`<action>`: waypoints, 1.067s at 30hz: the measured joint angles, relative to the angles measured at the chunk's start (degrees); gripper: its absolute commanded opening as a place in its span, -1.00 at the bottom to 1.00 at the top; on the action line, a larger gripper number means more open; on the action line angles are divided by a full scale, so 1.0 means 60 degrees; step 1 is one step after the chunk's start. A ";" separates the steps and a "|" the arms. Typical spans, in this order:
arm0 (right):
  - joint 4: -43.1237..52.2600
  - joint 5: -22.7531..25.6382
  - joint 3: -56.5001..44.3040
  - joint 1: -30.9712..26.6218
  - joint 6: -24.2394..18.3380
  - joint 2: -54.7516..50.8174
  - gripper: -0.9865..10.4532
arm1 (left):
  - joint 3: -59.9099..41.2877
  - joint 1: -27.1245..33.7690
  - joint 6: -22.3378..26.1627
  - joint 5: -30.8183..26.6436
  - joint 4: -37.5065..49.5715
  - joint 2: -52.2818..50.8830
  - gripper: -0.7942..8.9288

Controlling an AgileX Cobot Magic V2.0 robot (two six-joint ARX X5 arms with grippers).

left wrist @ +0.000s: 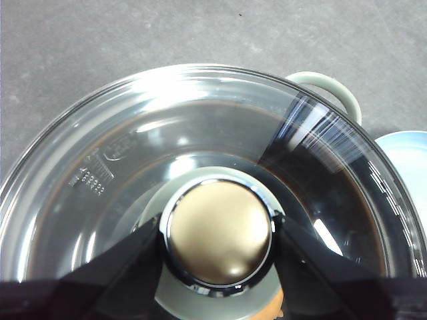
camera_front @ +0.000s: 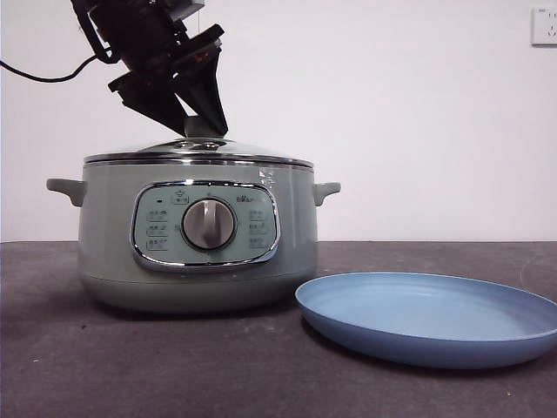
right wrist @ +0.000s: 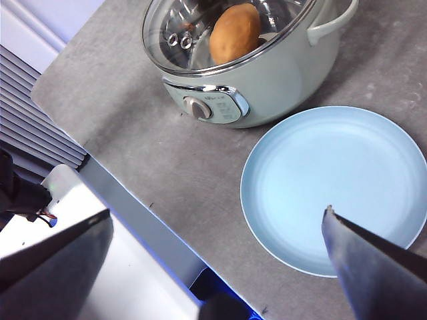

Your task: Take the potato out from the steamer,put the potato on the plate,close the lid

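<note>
Opening step: left gripper clamped on knob of lid, lid seated on steamer, potato inside under it; right gripper spread wide above plate; next, lift lid straight up.

Plain white wall behind, white wall socket top corner, dark grey speckled tabletop, slatted grey panel beyond the table edge.
</note>
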 measured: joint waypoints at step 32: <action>0.4000 0.1596 0.2069 0.3016 0.2845 0.4091 0.27 | -0.0011 0.0750 -0.0007 -0.0860 -0.2962 -0.5909 -0.85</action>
